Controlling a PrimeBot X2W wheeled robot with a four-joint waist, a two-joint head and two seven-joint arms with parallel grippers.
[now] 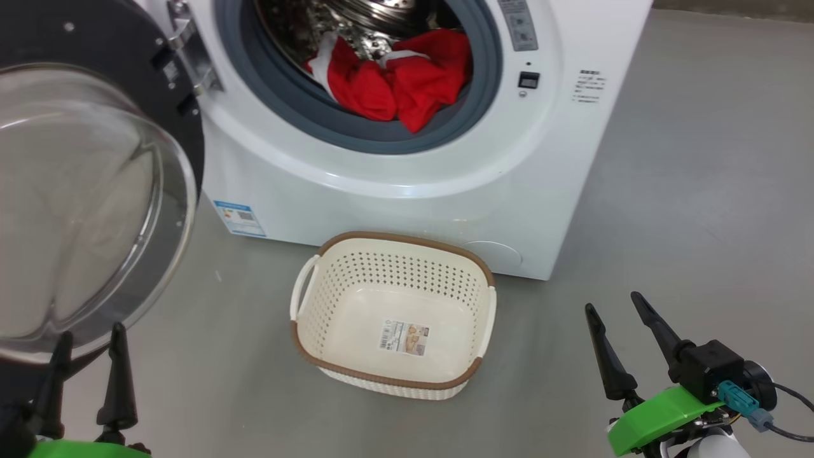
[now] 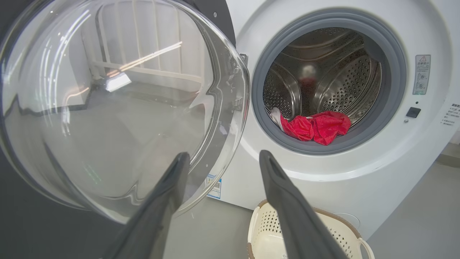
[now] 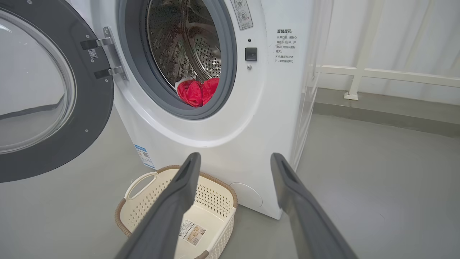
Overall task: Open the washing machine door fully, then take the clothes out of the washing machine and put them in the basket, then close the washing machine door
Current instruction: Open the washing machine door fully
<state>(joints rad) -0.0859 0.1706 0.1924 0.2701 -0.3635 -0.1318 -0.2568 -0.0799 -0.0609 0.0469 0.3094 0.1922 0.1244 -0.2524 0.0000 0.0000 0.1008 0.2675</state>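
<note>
The washer [image 1: 407, 210] stands on the grey floor [image 1: 687, 210] with its door [image 1: 82, 210] swung wide on the hinge side, the glass bowl facing out. The red clothes [image 1: 400, 83] lie in the drum [image 2: 323, 72], at its front edge against the grey gasket [image 1: 356, 130]. The basket [image 1: 394, 238] sits on the floor just in front of the washer, below the opening.

A grey sticker [image 2: 422, 73] beside the opening bears a red warning triangle and small pictograms. Further right, a block of Chinese print [image 3: 285, 46] is headed "温馨提示"; the lines under it are too small to read. A blue label [image 1: 238, 218] low on the front carries a square code. A sticker [image 1: 404, 337] on the basket's bottom shows a barcode and a small picture, its text illegible.

The left gripper [image 1: 90, 331] hangs just below the door's glass, jaws released and empty. The right gripper [image 1: 612, 301] hovers over the floor right of the basket, jaws also spread, gripping nothing.
</note>
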